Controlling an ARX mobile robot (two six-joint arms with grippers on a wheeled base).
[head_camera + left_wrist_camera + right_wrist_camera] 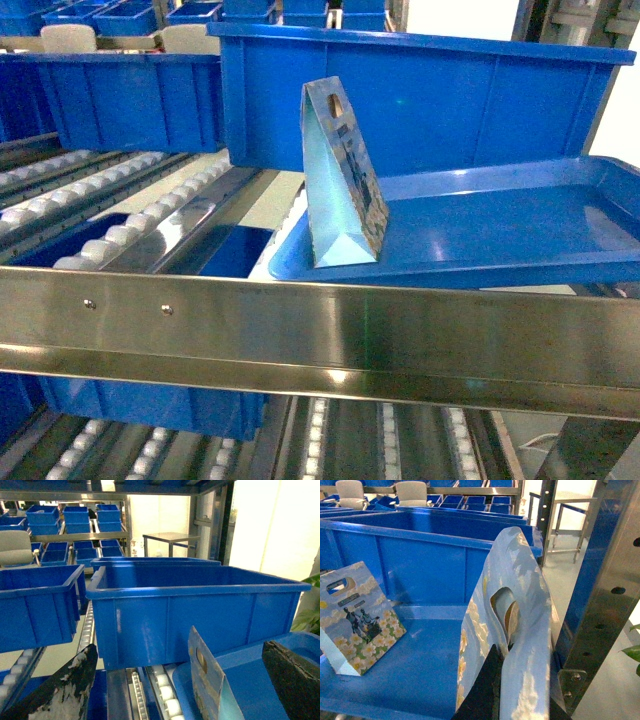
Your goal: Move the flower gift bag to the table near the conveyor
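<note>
Blue bins (130,100) sat on the left, on the white rollers (110,235) of the conveyor (320,335). Its shiny steel rail ran across the front of my head view.

My left gripper (179,650) was wide open. Its two dark, scuffed fingers (65,690) stood far apart and held nothing. One flower gift bag (345,180) stood upright just ahead, between them. It was touching neither finger. This bag had a cut-out handle at the top, with flowers and two small people printed on its side. It stood near the left end of a shallow blue tray (520,230) on the conveyor. A big blue bin (450,110) stood close behind the bag.

Farther right, my right gripper (515,700) was closed on the lower part of a second flower gift bag (515,605). This bag was pale blue with white flowers. It was upright, above the right side of the tray. A steel post (605,595) with bolt holes stood just to the right of it.
</note>
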